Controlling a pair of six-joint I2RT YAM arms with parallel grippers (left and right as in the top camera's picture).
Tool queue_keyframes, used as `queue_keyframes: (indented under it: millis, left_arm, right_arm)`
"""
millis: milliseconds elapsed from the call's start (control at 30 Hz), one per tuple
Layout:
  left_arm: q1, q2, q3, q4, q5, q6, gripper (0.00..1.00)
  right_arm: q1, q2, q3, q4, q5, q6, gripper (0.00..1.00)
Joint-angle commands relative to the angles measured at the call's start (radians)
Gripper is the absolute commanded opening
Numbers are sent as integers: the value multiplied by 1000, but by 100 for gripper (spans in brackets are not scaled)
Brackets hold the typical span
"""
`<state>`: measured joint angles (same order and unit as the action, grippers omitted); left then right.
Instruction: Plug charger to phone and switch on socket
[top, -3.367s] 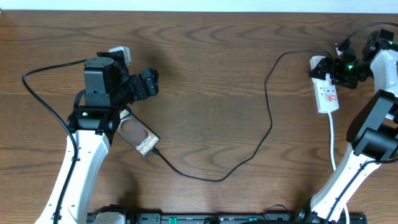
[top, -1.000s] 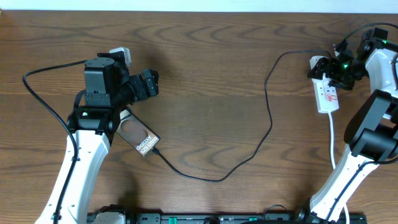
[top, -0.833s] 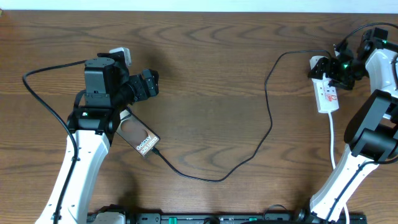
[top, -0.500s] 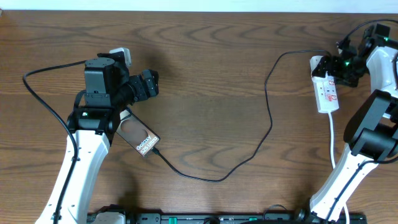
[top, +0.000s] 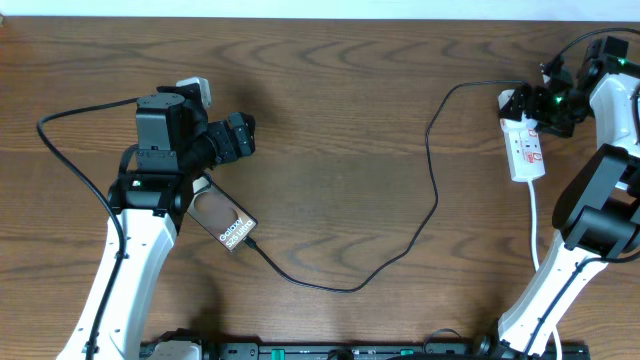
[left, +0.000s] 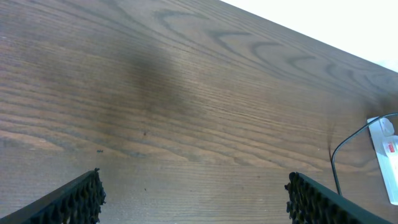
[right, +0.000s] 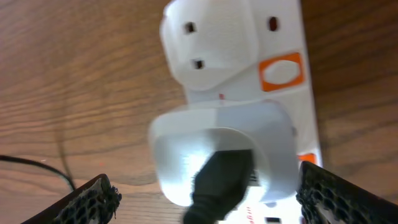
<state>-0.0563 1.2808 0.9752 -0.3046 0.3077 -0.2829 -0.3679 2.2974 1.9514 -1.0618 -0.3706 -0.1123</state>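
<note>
The phone (top: 228, 222) is lying toward 8 o'clock on the counter (top: 340, 100), partly under the left arm. The charger (top: 432, 170) is resting its tip at the phone's 5 o'clock end and looping off to the socket (top: 524, 148) at 2 o'clock. The left pincer (left: 196, 199) is hanging wide over bare wood, gripping nothing. The right pincer (right: 208, 193) is hovering spread wide, either side of the white plug head (right: 186, 155), not clamping it.
</note>
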Motion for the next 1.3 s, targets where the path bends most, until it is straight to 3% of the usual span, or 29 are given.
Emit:
queue_keyframes:
  millis: [0,1267]
  left_arm:
    - [-2,-2,17,-2,-14,20,92]
    - [-2,-2,17,-2,-14,20,92]
  right_arm:
    - [5,20,8,-1,-59,8,91]
    - [16,58,-17,-24,-108,11,90]
